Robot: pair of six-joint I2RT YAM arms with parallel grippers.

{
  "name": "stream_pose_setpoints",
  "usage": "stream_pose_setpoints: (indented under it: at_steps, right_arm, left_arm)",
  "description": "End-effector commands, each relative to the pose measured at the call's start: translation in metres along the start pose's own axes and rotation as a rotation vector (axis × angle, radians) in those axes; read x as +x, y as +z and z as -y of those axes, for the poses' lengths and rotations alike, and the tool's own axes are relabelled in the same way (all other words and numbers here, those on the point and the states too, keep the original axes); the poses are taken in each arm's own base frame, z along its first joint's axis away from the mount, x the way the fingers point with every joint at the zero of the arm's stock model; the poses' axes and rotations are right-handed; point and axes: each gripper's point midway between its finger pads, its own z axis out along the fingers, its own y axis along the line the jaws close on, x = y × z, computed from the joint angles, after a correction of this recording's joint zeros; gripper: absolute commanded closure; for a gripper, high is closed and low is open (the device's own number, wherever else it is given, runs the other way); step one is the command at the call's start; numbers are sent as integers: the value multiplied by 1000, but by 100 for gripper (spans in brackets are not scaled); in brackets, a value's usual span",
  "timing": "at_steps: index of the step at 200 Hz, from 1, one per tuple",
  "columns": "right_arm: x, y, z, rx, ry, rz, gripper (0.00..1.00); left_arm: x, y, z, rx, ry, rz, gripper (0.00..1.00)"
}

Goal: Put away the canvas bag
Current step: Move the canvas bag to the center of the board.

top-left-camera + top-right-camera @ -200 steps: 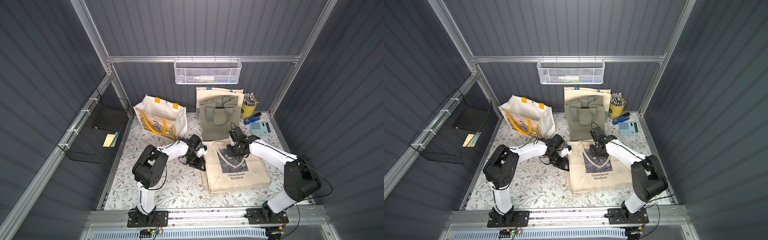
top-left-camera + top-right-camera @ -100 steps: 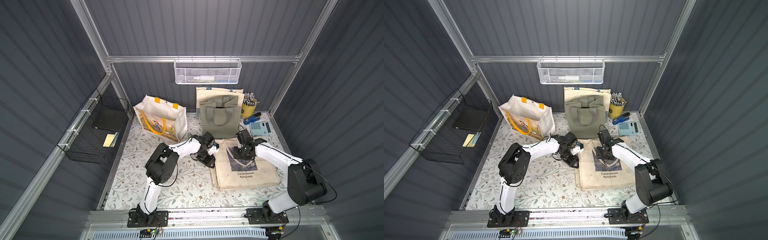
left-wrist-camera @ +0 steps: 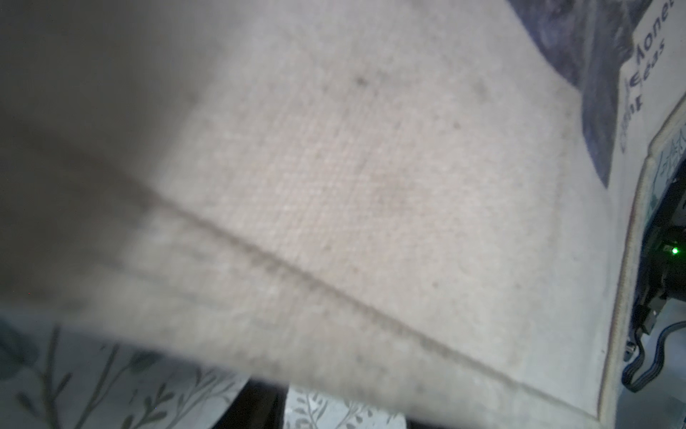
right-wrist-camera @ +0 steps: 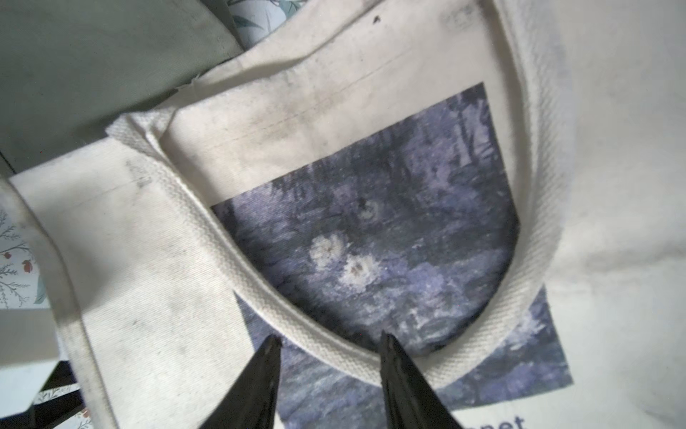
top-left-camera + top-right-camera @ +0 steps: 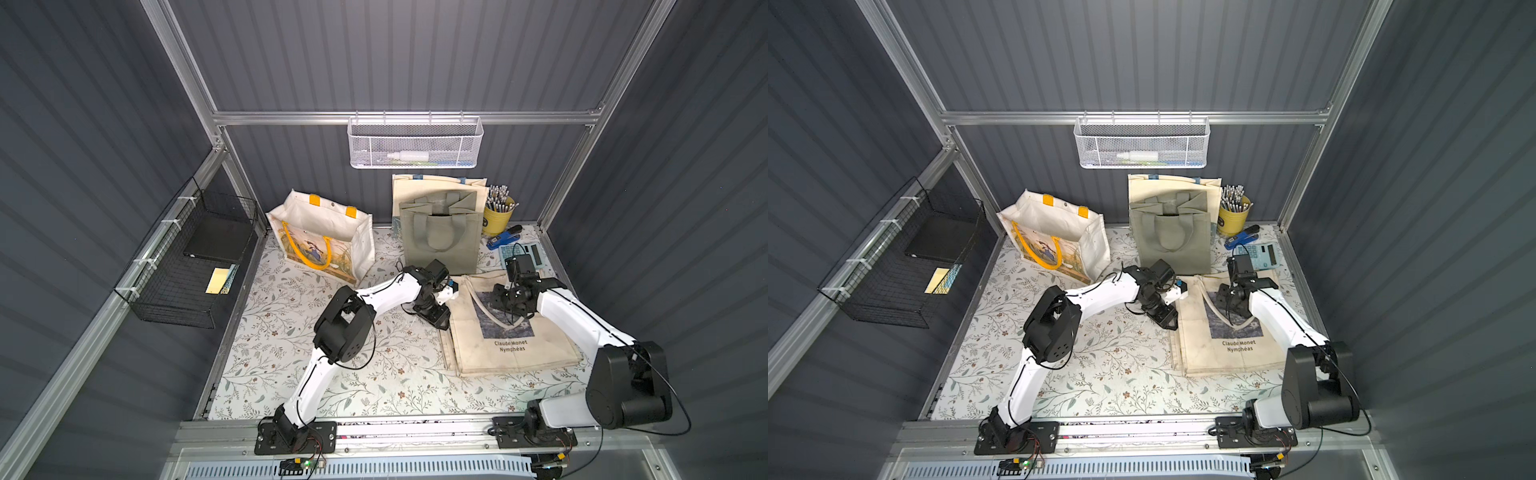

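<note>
The canvas bag (image 5: 515,345) (image 5: 1225,353) is a cream tote with a blue Monet print, lying flat on the right of the floral table. My left gripper (image 5: 438,318) (image 5: 1165,318) sits low at the bag's left edge. In the left wrist view the canvas (image 3: 334,185) fills the picture and drapes over the left gripper (image 3: 341,412), whose two dark fingers show apart beneath it. My right gripper (image 5: 505,301) (image 4: 330,341) is open over the print, its tips either side of the handle strap (image 4: 315,334).
A grey-green tote (image 5: 440,241) leans on another cream tote (image 5: 436,187) at the back. A white bag with yellow handles (image 5: 324,237) stands back left. A pen cup (image 5: 498,216), stapler (image 5: 505,240) and calculator (image 5: 523,253) sit back right. Wire baskets (image 5: 415,143) (image 5: 187,266) hang on the walls.
Both arms have moved to the right, and the canvas bag has slid to the right across the table with them.
</note>
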Motion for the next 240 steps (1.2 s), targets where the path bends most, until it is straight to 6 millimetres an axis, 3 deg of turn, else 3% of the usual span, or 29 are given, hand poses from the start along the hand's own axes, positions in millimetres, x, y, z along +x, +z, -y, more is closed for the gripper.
stream_pose_setpoints:
  at_steps: [1,52,77,112,147,182,220,237,240]
  right_arm:
    - [-3,-5,13,46,5,5,54]
    - [-2,-9,22,35,24,20,54]
    - [0,-7,21,28,33,8,54]
    - [-4,-13,20,16,34,30,54]
    - [-3,-18,21,16,37,40,54]
    - [-13,-32,21,27,27,78,54]
    - [-32,-56,15,-5,12,176,54]
    - [-40,-69,-4,-106,-26,210,53]
    - [-43,-78,-9,-141,-35,243,53]
  left_arm:
    - [-27,8,21,38,32,55,51]
    - [-57,20,26,65,-2,119,50]
    - [-75,21,38,113,-15,176,50]
    - [-85,33,42,134,-38,184,50]
    - [-89,27,46,139,-30,198,50]
    - [-67,14,59,128,13,147,50]
    - [-28,-27,61,31,75,141,49]
    - [-20,-48,58,-30,87,170,48]
    - [-19,-52,58,-34,89,176,48]
